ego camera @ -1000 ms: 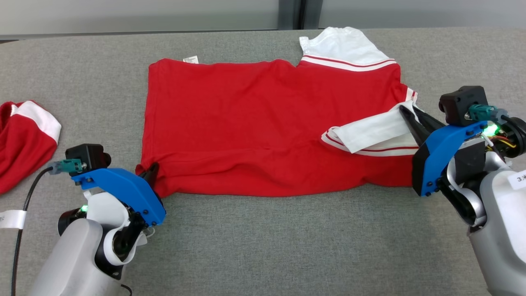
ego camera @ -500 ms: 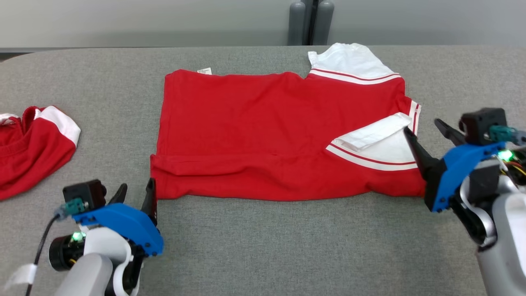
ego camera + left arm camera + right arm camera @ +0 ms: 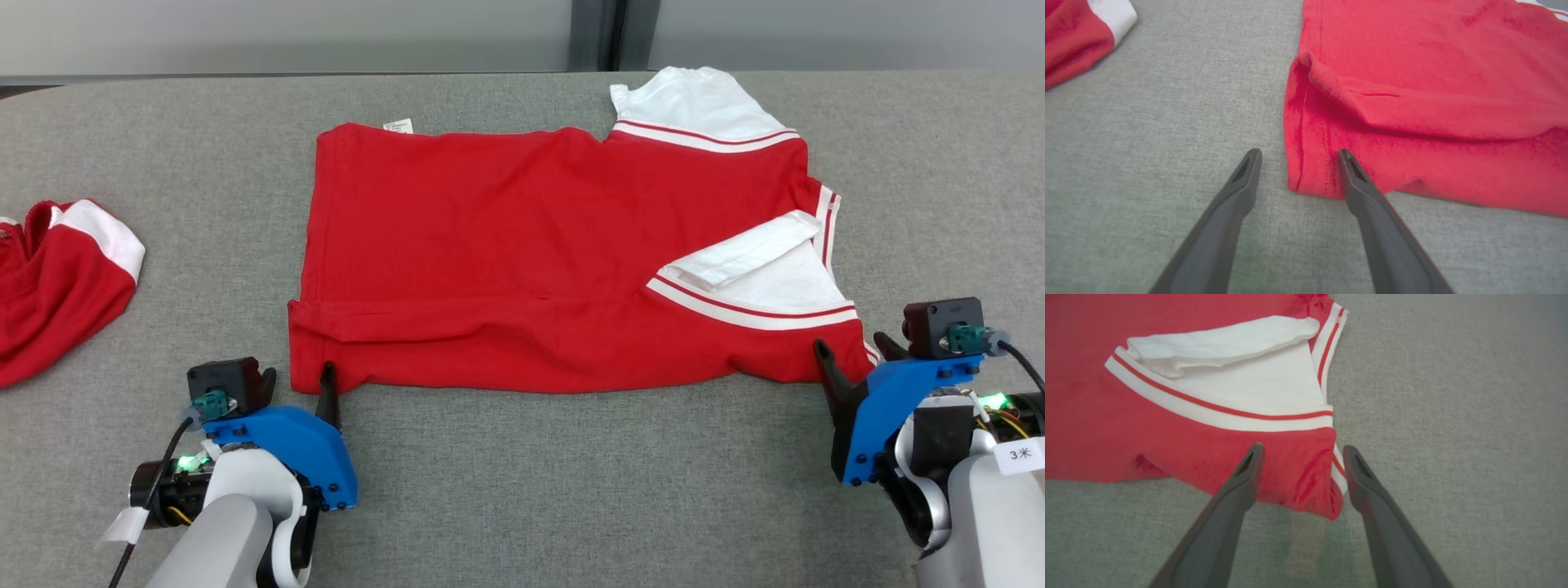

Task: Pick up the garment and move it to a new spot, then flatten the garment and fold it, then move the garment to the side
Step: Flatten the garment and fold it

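Flat garment (image 3: 506,245), crumpled garment (image 3: 57,286); left gripper (image 3: 299,371), right gripper (image 3: 849,341) (two of each)

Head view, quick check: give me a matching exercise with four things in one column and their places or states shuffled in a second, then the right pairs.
Column one
1. left gripper
2. right gripper
3. bunched red garment
4. white label

Column two
A. at the far edge of the spread garment
B. fingers apart at the spread garment's near right corner
C. lying apart from the spread garment, far to its left on the table
D. fingers apart at the spread garment's near left corner

Pairs: 1-D, 2-B, 3-C, 4-A
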